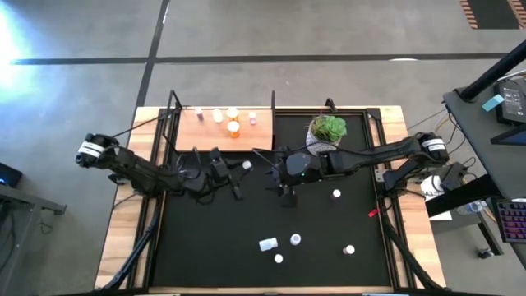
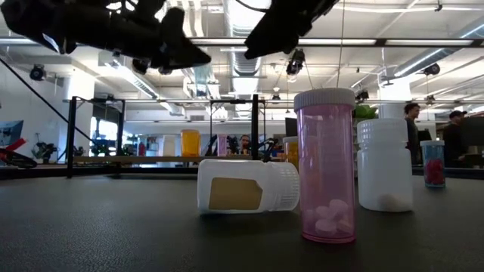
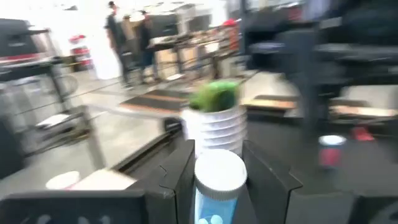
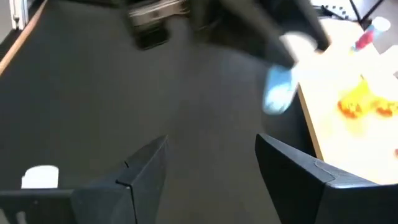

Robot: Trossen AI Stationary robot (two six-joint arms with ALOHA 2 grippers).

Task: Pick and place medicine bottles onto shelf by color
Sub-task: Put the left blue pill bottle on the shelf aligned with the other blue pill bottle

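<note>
Now five bottles point(image 1: 233, 127) on the shelf point(image 1: 205, 136), left hand point(image 1: 241, 171) clamped on a blue bottle point(image 3: 217, 186), right hand point(image 1: 278, 176) apart.

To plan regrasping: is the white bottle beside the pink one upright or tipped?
Tipped. The white bottle lies on its side on the mat.

The high view shows one shelf point(image 1: 215, 131) carrying five medicine bottles point(image 1: 233, 128), and five more on the black mat point(image 1: 246, 238). A further blue bottle point(image 3: 217, 186) sits between the left gripper point(image 3: 219, 177)'s fingers; there is one potted plant point(image 1: 327, 130)
</note>
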